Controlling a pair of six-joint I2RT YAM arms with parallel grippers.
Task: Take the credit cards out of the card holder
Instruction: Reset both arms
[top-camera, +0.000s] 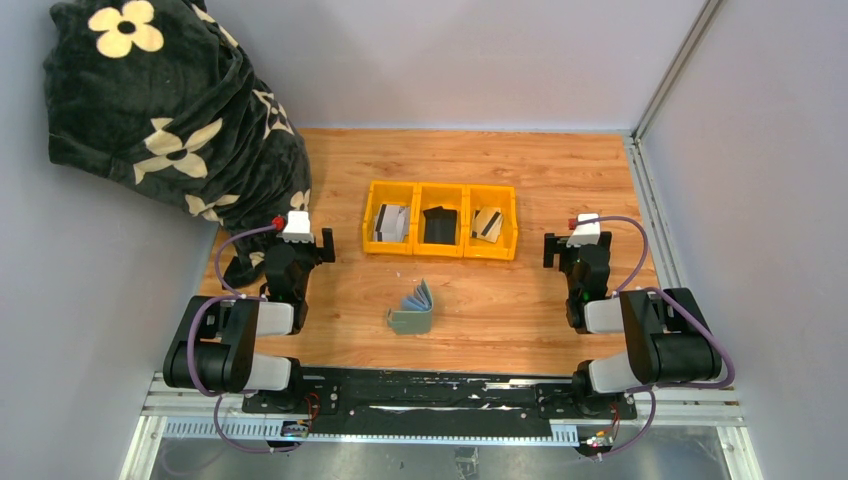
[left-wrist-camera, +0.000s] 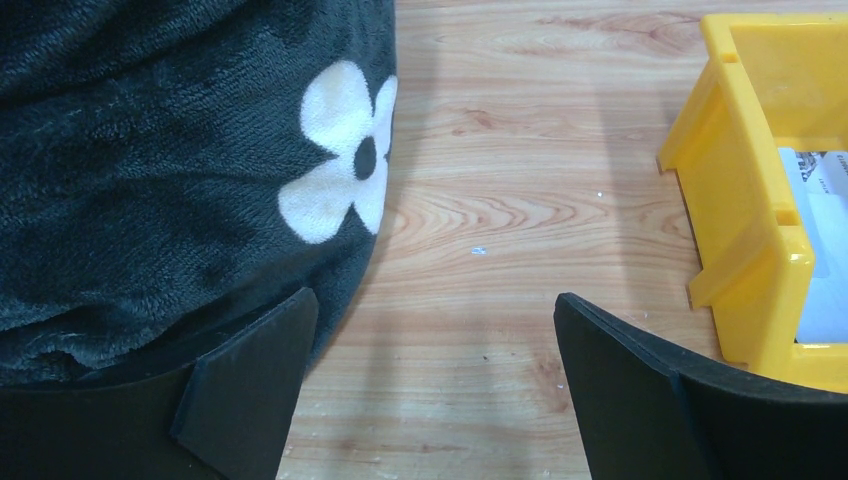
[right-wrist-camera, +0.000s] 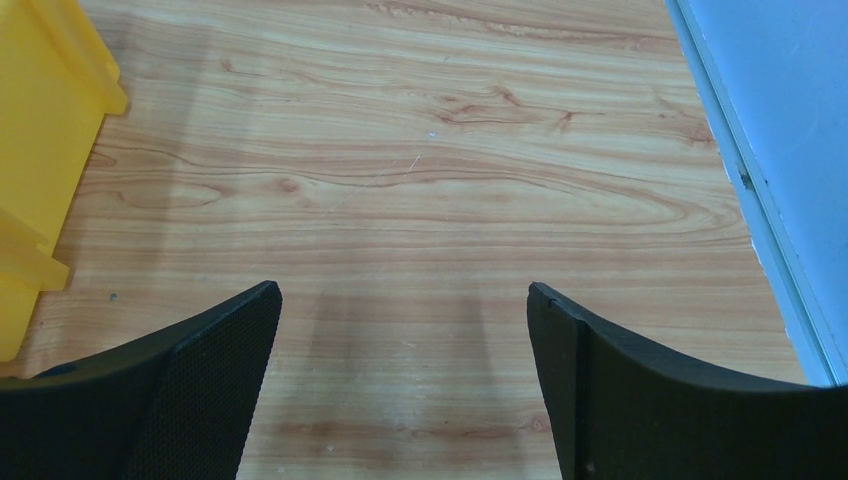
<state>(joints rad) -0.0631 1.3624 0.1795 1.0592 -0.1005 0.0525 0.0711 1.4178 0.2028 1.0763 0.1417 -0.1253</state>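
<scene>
Grey-green card holder (top-camera: 411, 318) open, blue leaves (top-camera: 418, 297) fanned; what's inside is too small to see. Left claw (left-wrist-camera: 435, 330) and right claw (right-wrist-camera: 400, 320) spread wide.

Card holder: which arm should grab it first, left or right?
Probably the left. The card holder lies a little nearer the left gripper than the right gripper. Both are open and empty.

arms: left arm (top-camera: 235, 345) and right arm (top-camera: 655, 340) black; pale grey joint casings
cables: purple cables (top-camera: 245, 232); looped along both arms
wrists: white camera blocks (top-camera: 297, 226); red caps (top-camera: 279, 221)
jaws: matte black; finely textured pads (right-wrist-camera: 200, 400)
base: black plate (top-camera: 440, 392)
</scene>
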